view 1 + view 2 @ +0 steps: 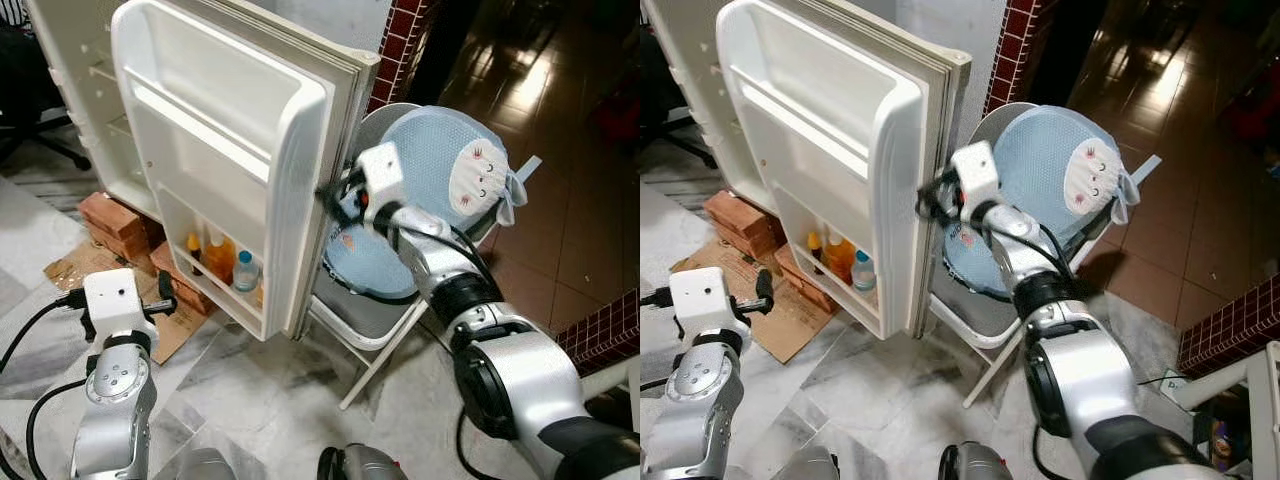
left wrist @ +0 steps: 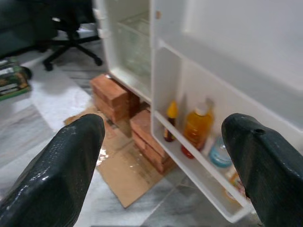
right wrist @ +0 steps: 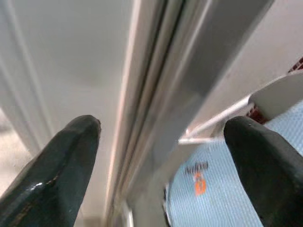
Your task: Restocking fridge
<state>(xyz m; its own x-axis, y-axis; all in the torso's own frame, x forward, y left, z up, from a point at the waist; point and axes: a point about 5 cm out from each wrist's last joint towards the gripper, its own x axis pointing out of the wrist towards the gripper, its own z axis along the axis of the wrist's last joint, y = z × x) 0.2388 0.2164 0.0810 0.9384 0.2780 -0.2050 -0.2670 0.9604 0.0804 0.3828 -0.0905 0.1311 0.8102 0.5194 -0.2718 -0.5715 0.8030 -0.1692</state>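
Note:
The white fridge door (image 1: 230, 150) stands swung open. Its bottom shelf (image 2: 199, 165) holds a small yellow-capped bottle (image 2: 170, 124), an orange juice bottle (image 1: 218, 256) and a blue-topped water bottle (image 1: 245, 272). My right gripper (image 3: 161, 127) is open at the door's free edge (image 1: 335, 150), about halfway up, with the edge and its seal between the fingers. I cannot tell whether they touch it. My left gripper (image 2: 163, 137) is open and held low in front of the door, looking at the bottle shelf with nothing between its fingers.
A folding chair (image 1: 370, 325) with a round blue cushion (image 1: 430, 165) stands right behind the door's edge. Red bricks (image 1: 112, 220) and flattened cardboard (image 2: 128, 175) lie under the fridge body (image 1: 85, 90). An office chair (image 2: 66, 42) stands at the far left.

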